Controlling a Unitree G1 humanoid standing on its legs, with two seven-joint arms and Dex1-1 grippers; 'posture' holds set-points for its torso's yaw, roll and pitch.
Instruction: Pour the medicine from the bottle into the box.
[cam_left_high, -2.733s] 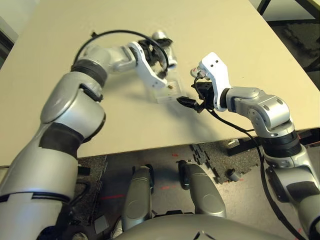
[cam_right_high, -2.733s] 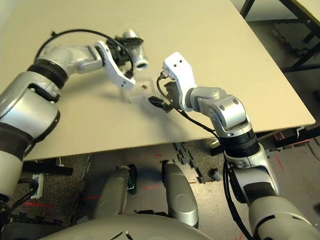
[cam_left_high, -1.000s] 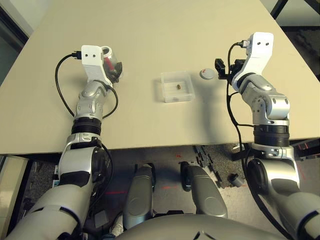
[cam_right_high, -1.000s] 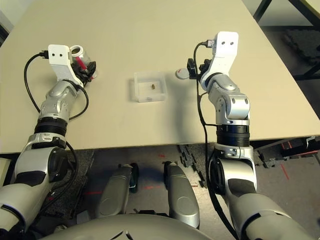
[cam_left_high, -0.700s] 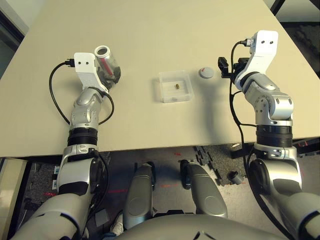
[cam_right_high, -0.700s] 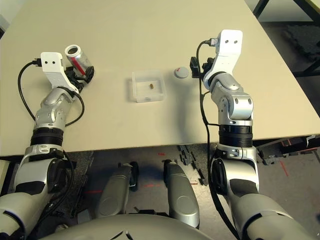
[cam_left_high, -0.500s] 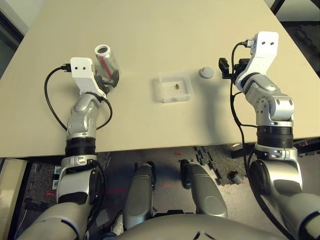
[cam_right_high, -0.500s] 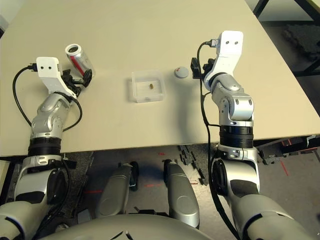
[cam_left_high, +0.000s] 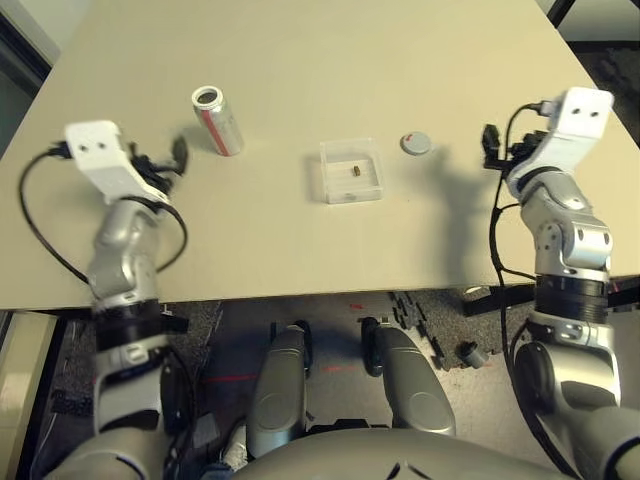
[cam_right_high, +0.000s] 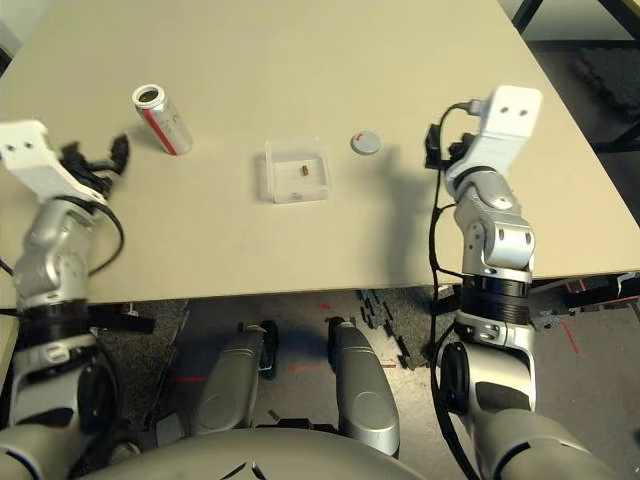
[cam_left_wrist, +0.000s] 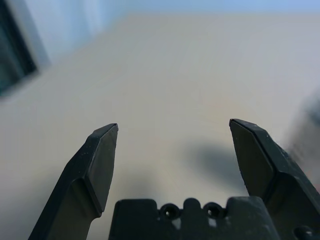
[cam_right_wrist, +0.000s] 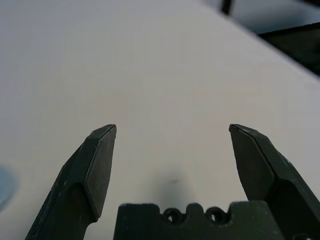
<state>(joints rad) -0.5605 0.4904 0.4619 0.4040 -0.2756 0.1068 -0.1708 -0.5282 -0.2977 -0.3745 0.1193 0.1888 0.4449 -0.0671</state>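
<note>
medicine (cam_left_high: 357, 171) tiny inside box (cam_left_high: 352, 188), pill or capsule unclear, bottle (cam_left_high: 218, 125) upright, left gripper (cam_left_wrist: 173, 121) and right gripper (cam_right_wrist: 173, 125) spread wide, empty, bare table (cam_left_high: 280, 250) between

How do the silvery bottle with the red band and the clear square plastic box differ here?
The silvery cylindrical bottle with a red band stands tall; the clear square plastic box is shallow. The bottle is opaque, the box see-through. Both are open-topped on the table.
</note>
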